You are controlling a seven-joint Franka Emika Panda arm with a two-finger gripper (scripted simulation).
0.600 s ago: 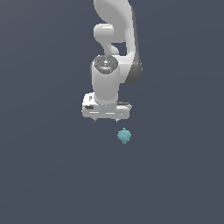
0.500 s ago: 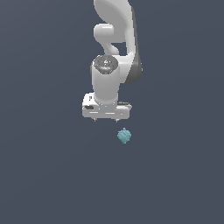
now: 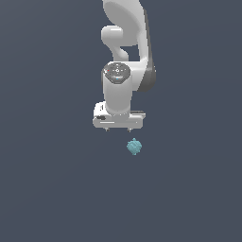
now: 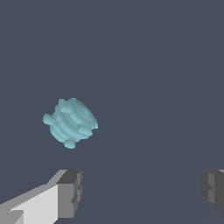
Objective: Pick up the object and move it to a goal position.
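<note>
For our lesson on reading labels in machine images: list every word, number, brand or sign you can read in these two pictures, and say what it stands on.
No readable text in either view.
The arm's round joint cap carries small dark marks, too blurred to read as letters or numbers.
The teal object is bumpy and unmarked.
The pincer has plain fingers, set wide apart, with no label.

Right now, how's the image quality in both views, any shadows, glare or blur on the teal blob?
Exterior view: flat, even lighting, no shadow visible under the teal blob, which is small and soft-edged; soft shading on the white arm, no harsh glare. Wrist view: the blob is larger, its ridged surface readable though slightly soft, no glare; the hand fingertips are in view, the rest of the fingers cut off by the frame edge.
</note>
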